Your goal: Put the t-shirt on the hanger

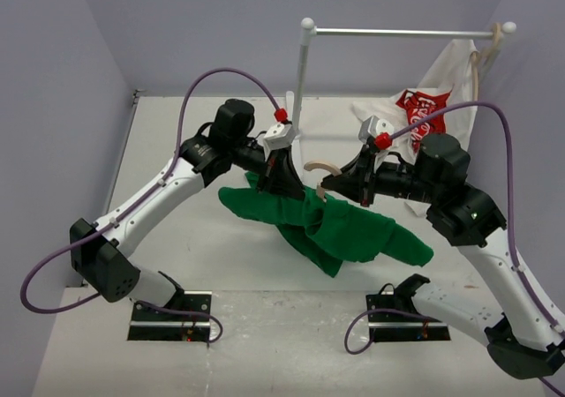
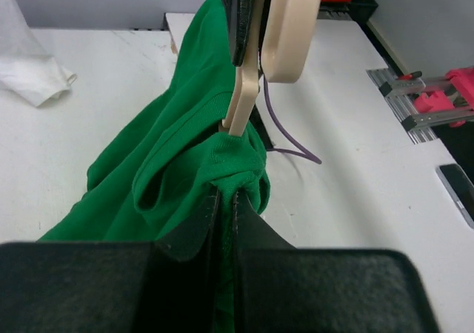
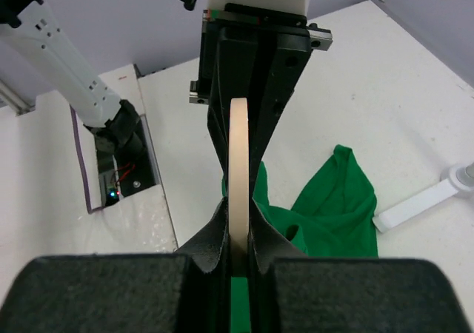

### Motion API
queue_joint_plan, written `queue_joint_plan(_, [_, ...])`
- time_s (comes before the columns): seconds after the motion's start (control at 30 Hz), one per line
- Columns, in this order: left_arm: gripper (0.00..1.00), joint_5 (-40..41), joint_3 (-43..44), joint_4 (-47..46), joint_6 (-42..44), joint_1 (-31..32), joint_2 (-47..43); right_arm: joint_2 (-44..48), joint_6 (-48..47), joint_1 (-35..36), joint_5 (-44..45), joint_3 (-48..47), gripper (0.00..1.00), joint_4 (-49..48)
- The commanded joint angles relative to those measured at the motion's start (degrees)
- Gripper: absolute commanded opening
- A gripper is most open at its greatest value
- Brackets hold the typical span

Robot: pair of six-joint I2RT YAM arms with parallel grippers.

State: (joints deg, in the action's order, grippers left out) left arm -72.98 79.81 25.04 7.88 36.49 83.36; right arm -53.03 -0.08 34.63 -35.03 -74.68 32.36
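The green t-shirt hangs bunched above the table between both arms, one end trailing to the right. My left gripper is shut on a fold of the t-shirt near the collar, its tips pinching the cloth. The pale wooden hanger shows only its curved hook above the cloth; its body is hidden inside the shirt. My right gripper is shut on the hanger, seen edge-on between its tips. In the left wrist view the hanger's hook rises out of the collar.
A white rack with a rod stands at the back. A white shirt with a red logo hangs at its right end on another hanger. The rack's foot lies near the green cloth. White cloth rests on the table.
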Motion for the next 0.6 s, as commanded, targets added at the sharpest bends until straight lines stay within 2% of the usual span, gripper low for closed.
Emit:
queue_joint_plan(0.0, [0.18,0.72,3.12,-2.41,-2.06,0.0,-1.11,2.29,-1.65,0.1,-3.43,-1.2,0.0,-3.19])
queue_joint_plan(0.03, [0.47,4.1,3.45,-3.2,-4.0,-0.16,-1.28,2.94,-1.17,0.06,-1.93,-0.61,0.0,-3.69])
queue_joint_plan(0.07, [0.81,8.01,3.71,-4.14,-6.11,-0.35,-1.5,3.62,-0.64,0.02,-0.3,0.0,0.0,-4.21])
queue_joint_plan(0.1, [0.99,12.76,3.76,-5.31,-8.53,-0.7,-2.05,4.38,0.53,0.0,2.37,0.44,0.0,-4.59])
queue_joint_plan(0.23, [1.0,39.99,0.71,-11.18,-16.07,-2.66,-9.07,7.98,5.34,-0.07,23.25,0.88,0.0,-4.6])
queue_joint_plan(0.3, [1.0,49.37,-2.41,-13.64,-17.47,-2.83,-13.62,10.33,5.88,-0.26,28.06,1.12,0.0,-4.58])
queue_joint_plan(0.4, [1.0,60.09,-12.26,-21.27,-20.1,-2.97,-23.5,13.29,6.66,-0.41,29.13,-0.78,0.0,-2.6])
queue_joint_plan(0.47, [1.0,64.55,-20.49,-25.62,-22.4,-3.0,-28.2,13.83,8.01,-0.44,31.24,-2.68,0.0,0.22])
queue_joint_plan(0.57, [1.0,71.18,-27.76,-34.66,-23.6,-3.0,-34.78,14.01,8.73,-0.44,29.69,-6.57,0.0,4.2])
